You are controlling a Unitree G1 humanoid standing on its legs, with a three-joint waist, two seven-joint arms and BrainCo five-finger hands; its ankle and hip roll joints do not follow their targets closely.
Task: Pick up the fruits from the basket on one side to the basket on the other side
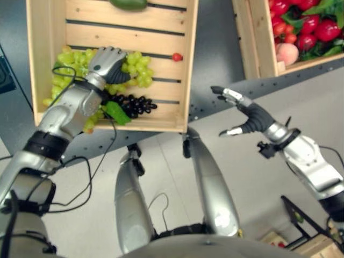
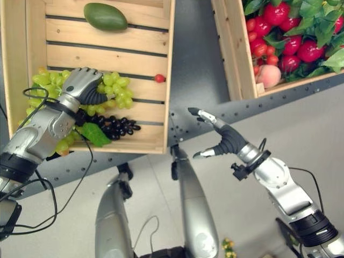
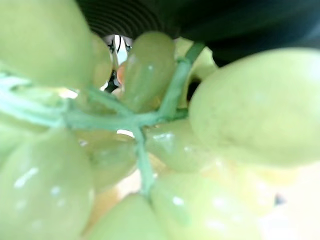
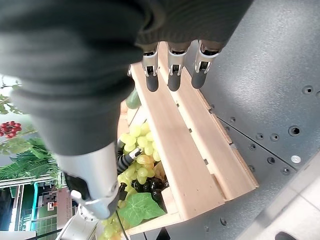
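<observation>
Two grape bunches lie in the left slatted wooden crate [image 1: 161, 32]; our left hand [image 1: 107, 62] rests on the green grape bunch [image 1: 137, 67], fingers bent over it, but we cannot tell if they grasp. We judge it light, soft and loose, best taken near the pale green stem [image 3: 142, 150], which the left wrist view shows close. Our right hand [image 2: 217, 137] hangs released between the crates. The right wrist view shows the dark grape bunch [image 4: 150, 187].
</observation>
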